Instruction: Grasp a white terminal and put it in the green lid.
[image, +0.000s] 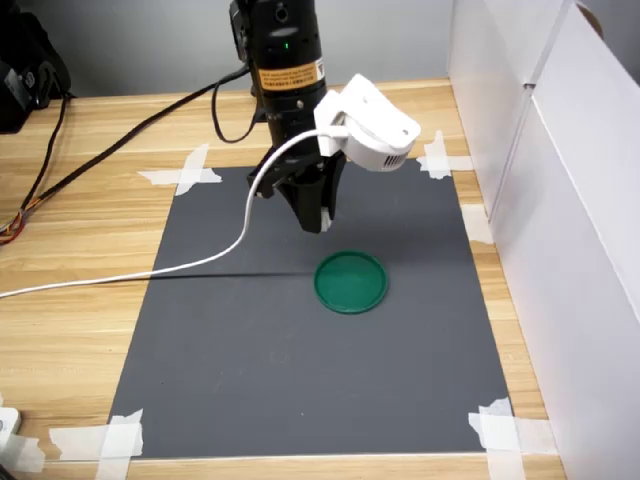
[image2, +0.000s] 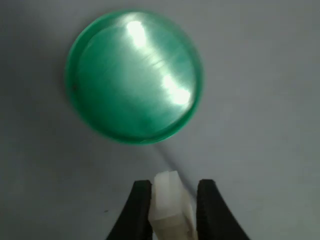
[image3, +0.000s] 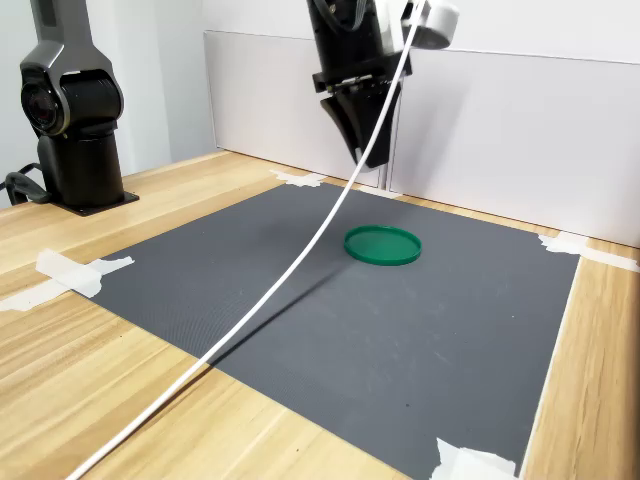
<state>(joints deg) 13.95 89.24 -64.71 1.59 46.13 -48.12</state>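
White cable runs from the first exterior view's left edge across the wooden table and over the dark grey mat, up to the arm. Mat is taped down at its corners with white tape.

Gripper hangs above the mat, clear of the surface, pointing down; in the first exterior view it sits toward the mat's far edge, near mid-width. Black fingers are closed down to a narrow gap and clamp the white terminal between them; wrist view shows both pads pressing on the terminal's sides, its end poking out past the tips. White camera housing is mounted on the wrist.

Green lid lies flat on the mat, rim up, nothing inside, roughly mid-mat and a bit toward the first exterior view's right. In the wrist view the lid is ahead of the fingertips, apart from the terminal. In the second exterior view the lid sits below the gripper, slightly to the second exterior view's right.

White panel wall stands along the table's right edge in the first exterior view.
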